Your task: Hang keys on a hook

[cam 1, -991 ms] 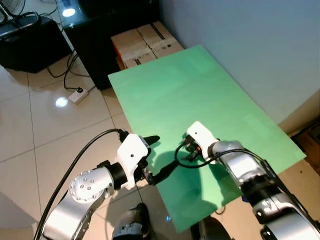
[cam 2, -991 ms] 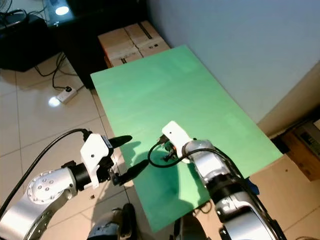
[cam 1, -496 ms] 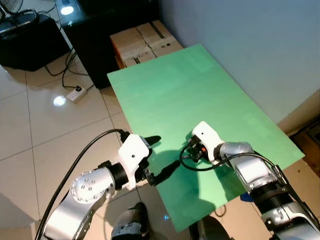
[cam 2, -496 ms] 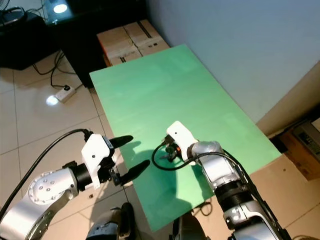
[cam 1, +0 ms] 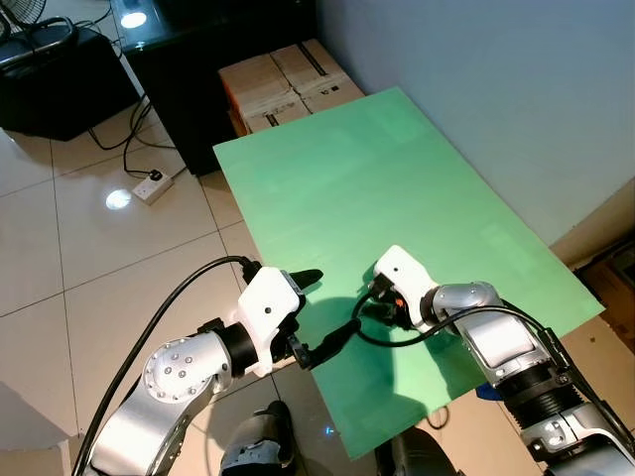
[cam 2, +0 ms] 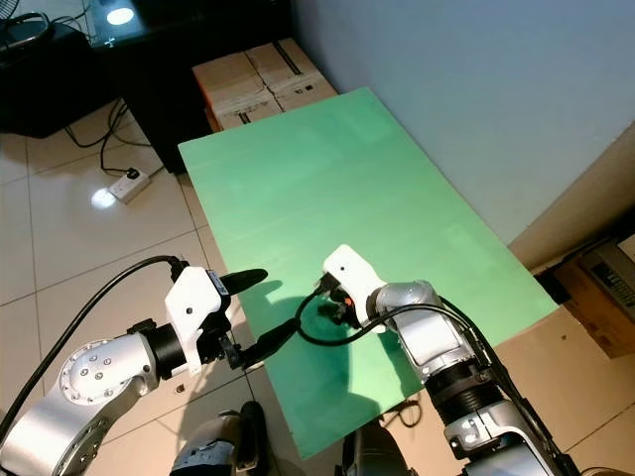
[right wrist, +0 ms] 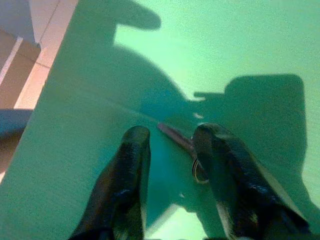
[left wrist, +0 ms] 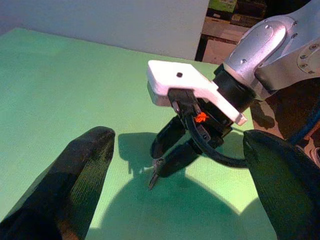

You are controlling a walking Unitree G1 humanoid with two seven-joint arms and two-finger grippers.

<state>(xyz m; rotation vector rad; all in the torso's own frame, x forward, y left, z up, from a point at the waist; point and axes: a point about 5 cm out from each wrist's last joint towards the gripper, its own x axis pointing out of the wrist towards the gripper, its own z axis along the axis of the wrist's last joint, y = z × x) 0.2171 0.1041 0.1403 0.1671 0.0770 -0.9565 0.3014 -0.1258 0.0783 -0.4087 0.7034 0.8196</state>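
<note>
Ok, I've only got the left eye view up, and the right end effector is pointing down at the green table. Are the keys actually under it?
Observer: Yes. In the right wrist view a key with a metal ring hangs above the green table, between the two fingers of the right end effector.
Operator: Is it gripping them?
Observer: Not that I can see. The fingers stand apart, with the key blade in the gap and the ring by one finger. From the left wrist view, the fingertips are above the table and the key's tip pokes out beside them.
</note>
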